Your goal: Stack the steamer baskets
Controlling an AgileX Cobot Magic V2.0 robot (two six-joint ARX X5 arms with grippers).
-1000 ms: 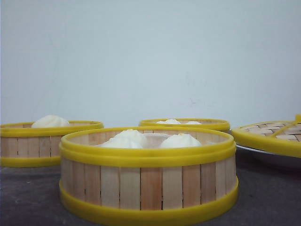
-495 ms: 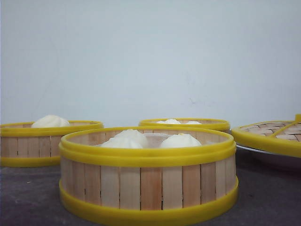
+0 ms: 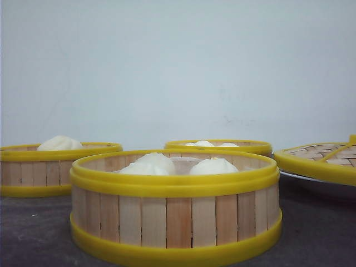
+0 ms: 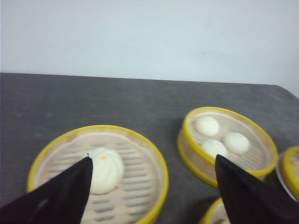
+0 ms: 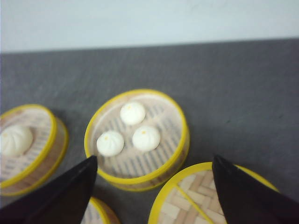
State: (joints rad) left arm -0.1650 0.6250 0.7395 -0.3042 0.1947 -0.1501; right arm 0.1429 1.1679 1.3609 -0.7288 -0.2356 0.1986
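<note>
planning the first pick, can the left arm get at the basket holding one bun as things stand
Probably yes. The left pincer is open and hangs above the one-bun steamer basket, with nothing over it; the three-bun steamer basket sits apart from it on the table.

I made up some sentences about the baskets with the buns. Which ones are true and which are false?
1. The three steamer baskets are already stacked. False: the near basket, the left basket and the far basket each sit apart on the table.
2. The left basket holds one bun. True.
3. The far basket holds three buns. True; the right wrist view shows them.
4. The woven lid covers the near basket. False: it lies off to the right on a white plate.
5. The left tool is squeezing a bun. False: its fingers are spread wide, holding nothing, as is the right tool.
</note>
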